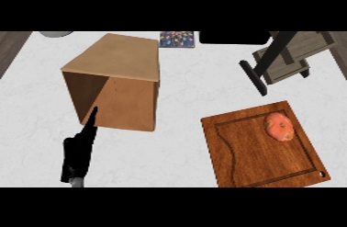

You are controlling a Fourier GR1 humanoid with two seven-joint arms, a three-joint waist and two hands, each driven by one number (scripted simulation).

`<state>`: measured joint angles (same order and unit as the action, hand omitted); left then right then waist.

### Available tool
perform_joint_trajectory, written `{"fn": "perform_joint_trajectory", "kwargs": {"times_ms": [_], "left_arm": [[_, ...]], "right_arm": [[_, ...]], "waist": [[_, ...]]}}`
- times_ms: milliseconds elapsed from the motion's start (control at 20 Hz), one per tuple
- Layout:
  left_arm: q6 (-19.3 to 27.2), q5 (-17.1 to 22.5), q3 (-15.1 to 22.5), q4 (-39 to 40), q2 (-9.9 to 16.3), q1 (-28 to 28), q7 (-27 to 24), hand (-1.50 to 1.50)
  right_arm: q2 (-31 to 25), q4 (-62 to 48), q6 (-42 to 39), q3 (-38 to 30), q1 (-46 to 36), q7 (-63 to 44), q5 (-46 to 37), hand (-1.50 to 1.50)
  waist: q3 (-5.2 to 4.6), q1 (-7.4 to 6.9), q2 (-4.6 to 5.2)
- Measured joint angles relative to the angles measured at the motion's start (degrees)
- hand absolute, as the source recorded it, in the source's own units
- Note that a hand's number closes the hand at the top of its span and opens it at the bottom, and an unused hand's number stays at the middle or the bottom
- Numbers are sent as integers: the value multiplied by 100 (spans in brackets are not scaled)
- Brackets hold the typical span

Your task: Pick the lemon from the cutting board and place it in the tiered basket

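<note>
The left hand [80, 152] enters from the lower edge at the view's left side, over the white counter [176, 129]. It is seen edge-on, standing nearly upright, with its fingers straight, held together and pointing up and slightly right; nothing is held in it. The fingertips reach the lower front edge of a large wooden box [119, 81], which sits tilted on the counter with its lighter top face toward the upper right; whether the fingertips touch the box cannot be told. The right hand does not appear. The cutting board [261, 148], dark brown with a groove running round its inside edge, lies at the lower right, turned a little off square with the counter. On its upper right part rests a round orange-red fruit [278, 127], lying inside the groove and near the board's right edge; it looks more red than yellow. The fruit is well apart from the left hand, with the box's corner and bare counter between them. The tiered basket [288, 58], a grey wooden frame with dark uprights, stands at the upper right, beyond the board. A small patterned item [177, 39] lies at the top edge, just right of the box.
</note>
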<state>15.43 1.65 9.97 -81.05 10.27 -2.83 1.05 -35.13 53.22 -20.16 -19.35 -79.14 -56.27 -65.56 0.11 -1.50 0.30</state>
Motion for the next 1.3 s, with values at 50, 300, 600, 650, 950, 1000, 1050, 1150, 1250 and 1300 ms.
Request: {"fn": "perform_joint_trajectory", "kwargs": {"times_ms": [50,300,600,650,950,1000,1050,1150,1250,1300], "left_arm": [[-25,10,-16,-32,23,-18,12,0],[-60,-7,-36,-5,-8,-38,-82,0],[9,-107,28,-26,-91,-43,-62,0],[-49,-61,-20,-5,-53,-49,-84,0],[-98,-33,-88,31,-52,-53,-152,0],[-101,-18,-102,38,-59,-37,-108,0],[-98,-22,-105,36,-65,-38,-98,0],[-77,-26,-124,41,-73,-41,-65,0],[-92,-6,-170,67,-54,-57,-84,0],[-95,3,-189,38,-43,-112,-124,0]], "right_arm": [[31,-111,153,-34,47,22,-21,150],[99,-695,1005,-327,121,129,1,150],[347,-894,2110,-1033,159,156,478,-150],[399,-882,2297,-1102,157,197,543,-150],[560,-778,3494,-1487,182,611,929,-150],[567,-740,3684,-1492,182,686,939,-150],[529,-709,3842,-1486,188,731,918,-150],[406,-581,4102,-1431,160,693,778,-150],[265,-405,4337,-1393,203,608,594,-150],[142,-305,4349,-1378,233,520,485,-150]], "waist": [[-1,2,0],[3,-8,7],[8,-19,11],[9,-15,8],[13,6,-6],[13,13,-7],[12,22,-10],[10,54,-22],[9,95,-38],[6,119,-52]]}}
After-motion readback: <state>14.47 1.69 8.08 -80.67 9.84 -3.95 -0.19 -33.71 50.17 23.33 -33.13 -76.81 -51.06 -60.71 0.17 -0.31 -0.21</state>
